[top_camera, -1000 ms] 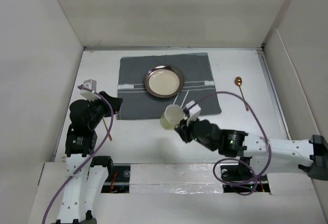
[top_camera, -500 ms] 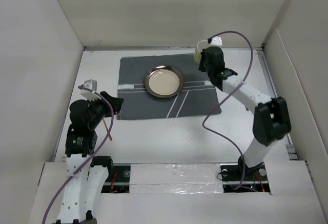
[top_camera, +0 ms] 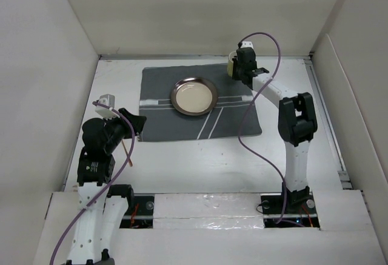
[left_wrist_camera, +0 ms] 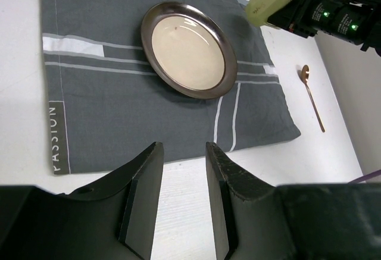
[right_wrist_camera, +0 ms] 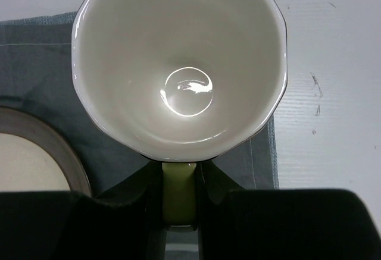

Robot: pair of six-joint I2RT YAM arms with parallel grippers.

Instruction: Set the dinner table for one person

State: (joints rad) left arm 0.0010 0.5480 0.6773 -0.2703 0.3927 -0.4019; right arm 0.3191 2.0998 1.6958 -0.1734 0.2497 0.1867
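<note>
Place-setting looks half done on the flat white tabletop (top_camera: 200, 162), walled by white panels: a striped grey cloth placemat (top_camera: 176, 122) lies toward its far edge, a round metal-rimmed plate (top_camera: 194, 96) on it. Right gripper (right_wrist_camera: 178, 179), clamped on the handle of a glossy pale-green cup (right_wrist_camera: 178, 63), is at the mat's far right corner. Slim coppery spoon (left_wrist_camera: 312, 96) waits near the right edge; left gripper (left_wrist_camera: 181, 150) gapes empty.

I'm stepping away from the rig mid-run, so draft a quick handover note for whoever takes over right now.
Grip: left fingers open, empty; right fingers shut on the cup by its handle.
Things: plate on mat; cup at mat's far right corner, not yet released; spoon on table, right of mat.
Done: mat and plate laid.
Left: release cup, probably move spoon beside plate.
</note>
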